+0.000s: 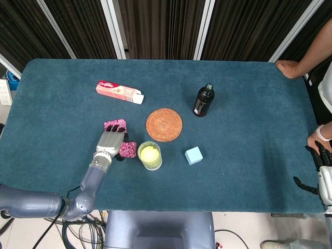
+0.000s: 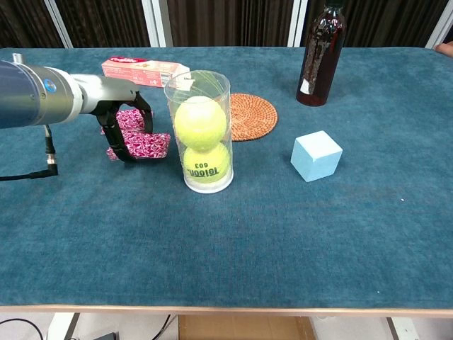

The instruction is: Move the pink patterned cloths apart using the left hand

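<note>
- My left hand lies palm down on the table in the lower left of the head view, its dark fingers curled down over a cloth.
- The near pink cloth sits under and just to the right of my fingertips; in the chest view it lies flat at with my fingers hooked over its left end, so I am pressing or gripping it, and I cannot tell which.
- The far pink cloth lies just above my hand in the head view, toward the upper part of the frame; in the chest view it shows behind my fingers at.
- The two cloths lie close, one behind the other; whether they touch I cannot tell, since my hand covers the space between them.
- The near cloth is just left of the clear tube of tennis balls, close to its wall.
- A woven coaster lies to the right of the far cloth, and a toothpaste box further up the frame.
- My right hand hangs at the lower right edge of the head view, off the table, fingers spread and holding nothing.
</note>
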You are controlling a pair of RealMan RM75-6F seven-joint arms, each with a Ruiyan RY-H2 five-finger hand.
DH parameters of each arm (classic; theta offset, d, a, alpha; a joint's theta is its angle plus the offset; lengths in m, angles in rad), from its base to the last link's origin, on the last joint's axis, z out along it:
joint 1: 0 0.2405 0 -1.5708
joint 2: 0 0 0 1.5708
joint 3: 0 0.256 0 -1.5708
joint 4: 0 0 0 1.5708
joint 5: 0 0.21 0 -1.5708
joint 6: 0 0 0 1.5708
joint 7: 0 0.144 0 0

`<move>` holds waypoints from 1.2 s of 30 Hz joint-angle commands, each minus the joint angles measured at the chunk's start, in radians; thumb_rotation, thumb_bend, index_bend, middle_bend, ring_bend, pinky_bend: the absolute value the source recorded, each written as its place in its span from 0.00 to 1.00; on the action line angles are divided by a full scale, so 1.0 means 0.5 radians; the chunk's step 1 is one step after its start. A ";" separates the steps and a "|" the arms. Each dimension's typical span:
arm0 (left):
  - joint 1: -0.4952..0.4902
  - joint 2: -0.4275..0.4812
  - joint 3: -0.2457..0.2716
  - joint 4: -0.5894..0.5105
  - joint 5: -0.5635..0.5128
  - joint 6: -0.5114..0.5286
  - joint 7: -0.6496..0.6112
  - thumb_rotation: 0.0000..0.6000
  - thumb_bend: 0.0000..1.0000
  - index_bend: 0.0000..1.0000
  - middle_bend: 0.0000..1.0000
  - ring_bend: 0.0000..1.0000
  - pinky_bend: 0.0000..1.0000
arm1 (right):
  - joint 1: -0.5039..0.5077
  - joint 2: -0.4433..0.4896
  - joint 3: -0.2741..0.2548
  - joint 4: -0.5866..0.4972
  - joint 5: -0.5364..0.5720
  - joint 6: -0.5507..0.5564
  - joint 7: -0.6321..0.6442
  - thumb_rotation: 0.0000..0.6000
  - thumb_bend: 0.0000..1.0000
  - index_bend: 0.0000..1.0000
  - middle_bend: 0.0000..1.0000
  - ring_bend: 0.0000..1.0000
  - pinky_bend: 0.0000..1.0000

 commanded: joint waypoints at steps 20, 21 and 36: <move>-0.082 -0.158 -0.067 0.184 -0.047 -0.071 0.092 1.00 0.19 0.45 0.18 0.00 0.00 | -0.003 0.002 0.010 0.002 0.019 -0.006 0.008 1.00 0.18 0.13 0.01 0.07 0.19; -0.084 -0.159 -0.067 0.185 -0.049 -0.072 0.095 1.00 0.18 0.45 0.18 0.00 0.00 | -0.003 0.002 0.010 0.001 0.020 -0.005 0.008 1.00 0.18 0.13 0.01 0.07 0.19; -0.114 -0.157 -0.057 0.174 -0.074 -0.074 0.171 1.00 0.15 0.36 0.17 0.00 0.00 | -0.007 0.006 0.011 -0.007 0.024 -0.006 0.006 1.00 0.18 0.13 0.01 0.07 0.19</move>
